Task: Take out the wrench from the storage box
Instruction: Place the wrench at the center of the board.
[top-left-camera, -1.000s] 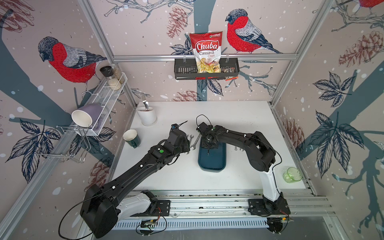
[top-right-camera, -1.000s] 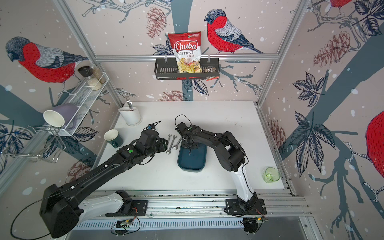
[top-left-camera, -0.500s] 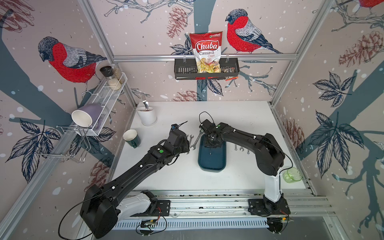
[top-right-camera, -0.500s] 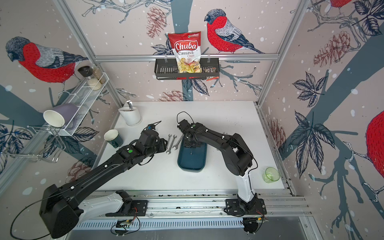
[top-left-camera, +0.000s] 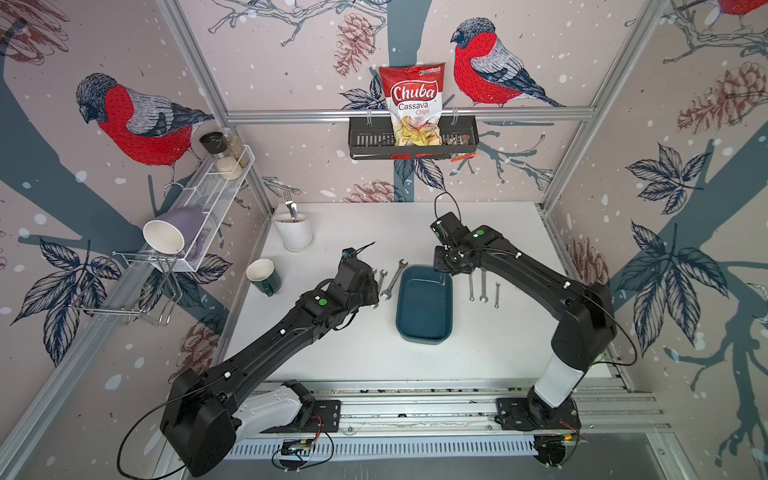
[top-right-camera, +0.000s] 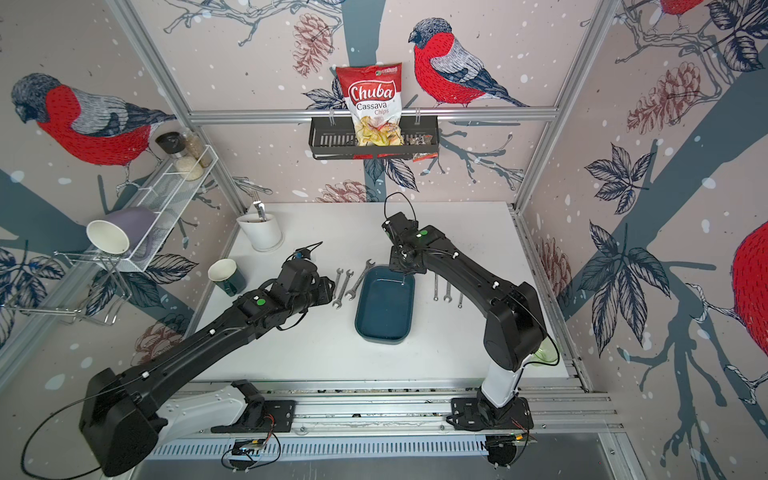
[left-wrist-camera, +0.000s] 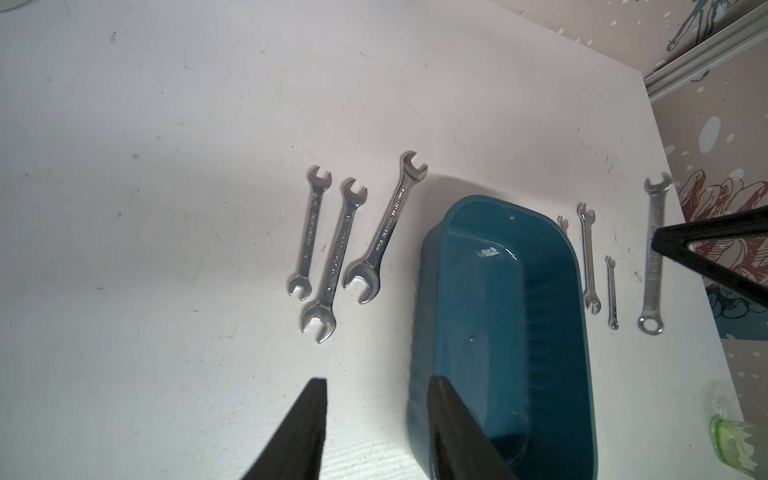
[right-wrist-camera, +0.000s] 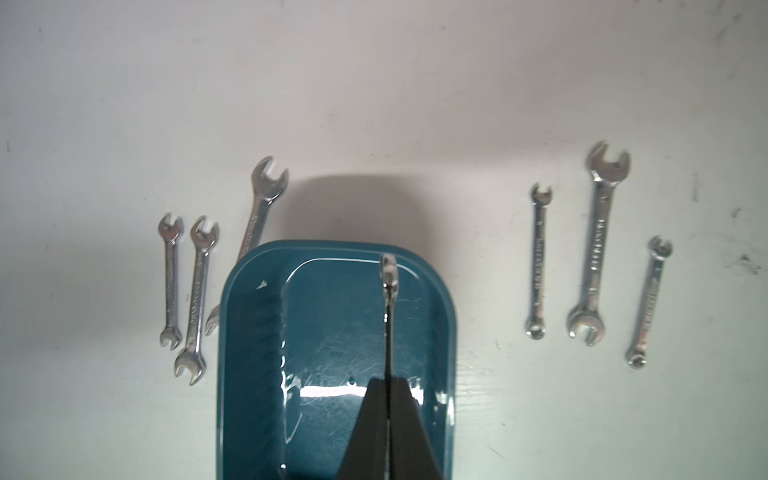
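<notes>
**Right wrist view:** matte black right gripper (right-wrist-camera: 388, 380) pinching a slim silver steel wrench (right-wrist-camera: 389, 286), seen edge-on over the glossy, scuffed floor of the teal-blue, round-cornered plastic storage box (right-wrist-camera: 332, 332).

**Left wrist view:** only here does the wrench show its flat face, with one open end and one ring end. The left gripper (left-wrist-camera: 376, 382) is spread and empty near the box.

**White table (left-wrist-camera: 166, 166):** three chrome open-end wrenches (left-wrist-camera: 336, 257) lie on the left arm's side and three further wrenches (right-wrist-camera: 598, 245) on the right; stampings illegible.

**Top views:** red bag (top-left-camera: 413, 104) reads "Chuba Cassava Chips".

We view the storage box (top-left-camera: 424, 307) from high overhead in both top views, and from close above through both wrist cameras.
</notes>
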